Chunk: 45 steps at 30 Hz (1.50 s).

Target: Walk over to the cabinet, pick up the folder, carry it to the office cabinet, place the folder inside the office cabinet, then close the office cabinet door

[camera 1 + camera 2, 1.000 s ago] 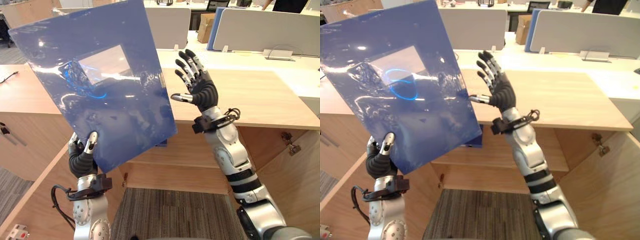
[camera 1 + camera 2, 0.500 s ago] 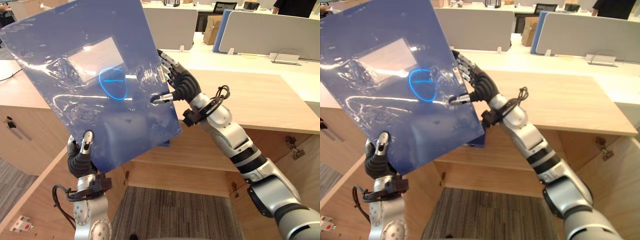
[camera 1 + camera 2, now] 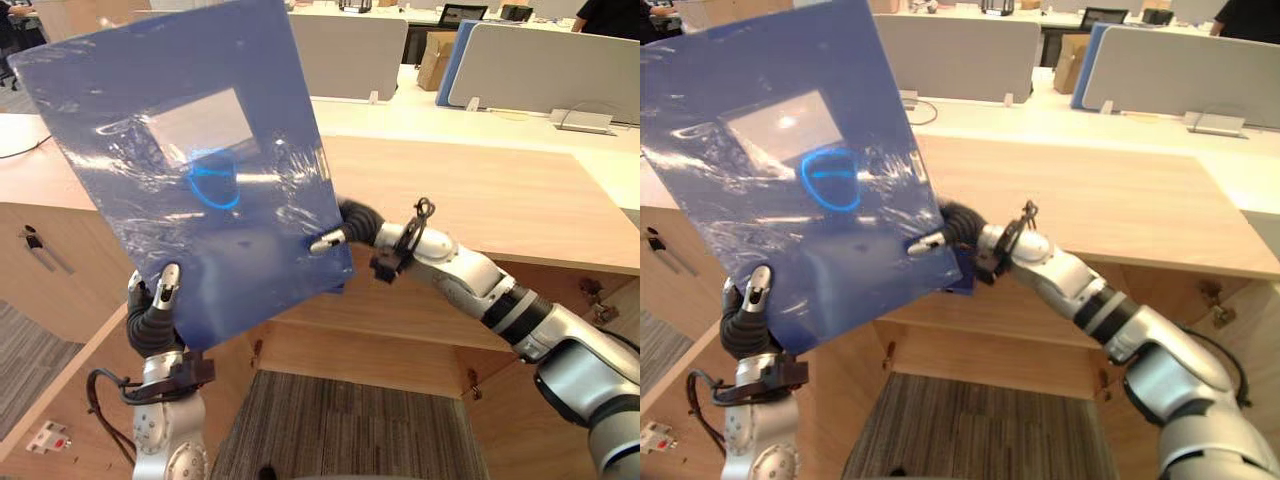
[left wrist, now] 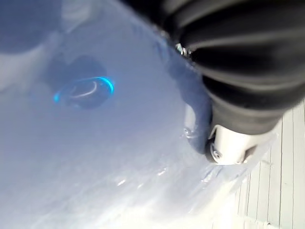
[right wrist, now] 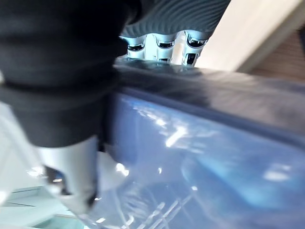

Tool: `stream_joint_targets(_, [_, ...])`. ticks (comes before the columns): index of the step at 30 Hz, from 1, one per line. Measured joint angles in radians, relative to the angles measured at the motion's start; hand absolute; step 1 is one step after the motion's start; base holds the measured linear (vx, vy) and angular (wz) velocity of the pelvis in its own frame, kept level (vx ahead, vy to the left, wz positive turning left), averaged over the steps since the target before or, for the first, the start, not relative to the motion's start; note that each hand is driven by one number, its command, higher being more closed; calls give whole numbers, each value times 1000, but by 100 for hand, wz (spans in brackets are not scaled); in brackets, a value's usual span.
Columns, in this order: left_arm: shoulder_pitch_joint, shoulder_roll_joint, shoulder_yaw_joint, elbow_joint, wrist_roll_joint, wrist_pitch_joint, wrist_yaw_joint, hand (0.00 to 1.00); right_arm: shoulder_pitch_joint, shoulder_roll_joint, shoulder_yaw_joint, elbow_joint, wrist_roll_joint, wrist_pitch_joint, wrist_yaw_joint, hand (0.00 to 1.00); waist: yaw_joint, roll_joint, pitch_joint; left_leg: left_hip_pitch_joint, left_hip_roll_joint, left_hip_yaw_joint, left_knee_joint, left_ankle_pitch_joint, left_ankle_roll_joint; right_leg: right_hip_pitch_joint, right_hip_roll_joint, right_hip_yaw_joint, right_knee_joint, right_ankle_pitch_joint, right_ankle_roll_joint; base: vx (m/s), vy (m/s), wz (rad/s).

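Left robot hand clamps folder bottom corner | right robot hand reaches for side edge

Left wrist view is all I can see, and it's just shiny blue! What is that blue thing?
Observer: A blue folder, pinched at its lower corner by the left hand.
Operator: Is the other hand helping?
Observer: Yes, the right hand is reaching for the folder's right edge, thumb on the front.
Operator: Where's the cabinet?
Observer: Right below the folder. The office cabinet stands open under a wooden counter.
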Motion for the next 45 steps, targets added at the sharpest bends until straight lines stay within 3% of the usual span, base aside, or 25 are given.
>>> stream_joint_targets(6, [0, 14, -4, 0, -15, 1, -5, 100, 44, 1, -7, 0, 23, 7, 35, 0, 3, 1, -9, -7, 0, -3, 0, 5, 0, -9, 0, 0, 5, 0, 0, 0, 0, 0])
stream_joint_targets(9, [0, 14, -6, 0, -43, 2, -5, 100, 105, 71, -81, 19, 21, -15, 35, 0, 3, 2, -19, -7, 1, -3, 0, 7, 0, -11, -1, 1, 8, -1, -2, 0, 0, 0])
stream_joint_targets(10, [0, 14, -6, 0, -46, 2, -5, 100, 116, 94, -93, 37, 21, -24, 35, 100, 3, 2, -24, -7, 1, -3, 0, 8, 0, -11, -1, 1, 9, -2, -3, 0, 0, 0])
stream_joint_targets(16, [1, 15, -3, 0, -79, 2, -5, 100, 132, 149, -119, 73, 20, -49, 28, 100, 13, 2, -32, -7, 1, -6, 0, 12, 1, -12, -2, 1, 10, -3, -5, 0, 0, 0])
stream_joint_targets(17, [2, 15, -3, 0, -87, 2, -5, 0, 131, 150, -119, 73, 20, -55, 27, 100, 14, 2, -33, -7, 1, -6, 0, 12, 2, -12, -2, 1, 10, -3, -6, 0, 0, 0])
stream_joint_targets(24, [4, 11, -10, 0, -120, 2, -21, 0, 131, 154, -121, 83, -26, -62, -5, 100, 14, 2, -36, -9, 1, -8, 0, 12, 1, -12, -2, 0, 10, -3, -5, 0, 0, 0])
stream_joint_targets(38, [38, -11, -9, -1, -123, 14, -51, 0, 174, 178, -212, 61, -267, -60, -3, 100, 3, 0, -50, -9, 1, -9, 0, 13, 2, -12, -1, 0, 10, -3, -5, 0, 0, 0])
stream_joint_targets(41, [54, -33, -3, 8, -123, 23, -76, 0, 215, 168, -272, -25, -355, -51, -2, 100, 2, -1, -51, -9, 1, -9, 0, 13, 2, -12, -1, 0, 9, -1, -2, 0, 0, 0])
stream_joint_targets(45, [53, -73, 8, 126, -137, 36, -115, 0, 301, 136, -435, -218, -595, -63, -30, 100, -7, -4, -53, -9, 1, -9, 0, 13, 2, -13, -1, 1, 10, -1, -1, 0, 0, 0])
